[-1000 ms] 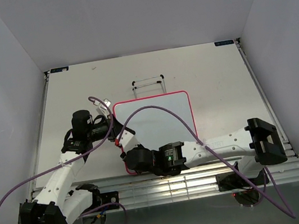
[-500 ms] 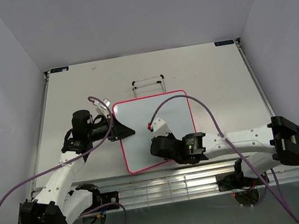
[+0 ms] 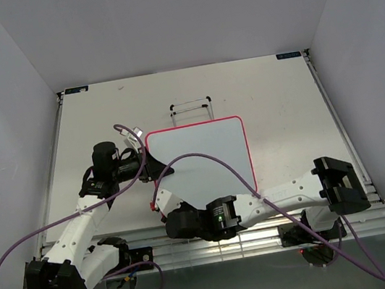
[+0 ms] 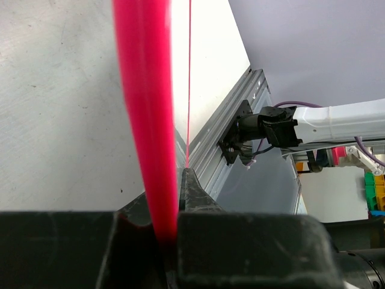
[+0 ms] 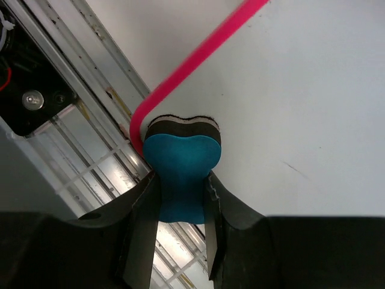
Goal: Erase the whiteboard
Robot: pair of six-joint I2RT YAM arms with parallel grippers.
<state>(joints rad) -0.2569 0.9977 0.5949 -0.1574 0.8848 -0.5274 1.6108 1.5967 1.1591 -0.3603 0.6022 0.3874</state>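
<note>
The whiteboard (image 3: 206, 158), pink-framed with a white face, lies in the middle of the table. My left gripper (image 3: 152, 167) is shut on its left edge. In the left wrist view the pink frame (image 4: 144, 108) runs straight into the shut left gripper (image 4: 163, 201). My right gripper (image 3: 161, 207) is at the board's near-left corner. In the right wrist view that gripper (image 5: 180, 195) is shut on a blue bone-shaped eraser (image 5: 180, 162) whose felt pad presses the board face (image 5: 289, 84) beside the rounded frame corner (image 5: 139, 123). A faint thin mark (image 5: 298, 171) shows on the face.
A thin silver-grey metal stand (image 3: 191, 109) sits just behind the board. Slotted metal rails (image 3: 279, 227) run along the table's near edge, right under the right wrist. Purple cables (image 3: 213, 161) arc over the board and beside the left arm.
The right gripper with the eraser swept from the board's near-left part to its middle, then back to the near-left corner. The left gripper has stayed on the left edge.
</note>
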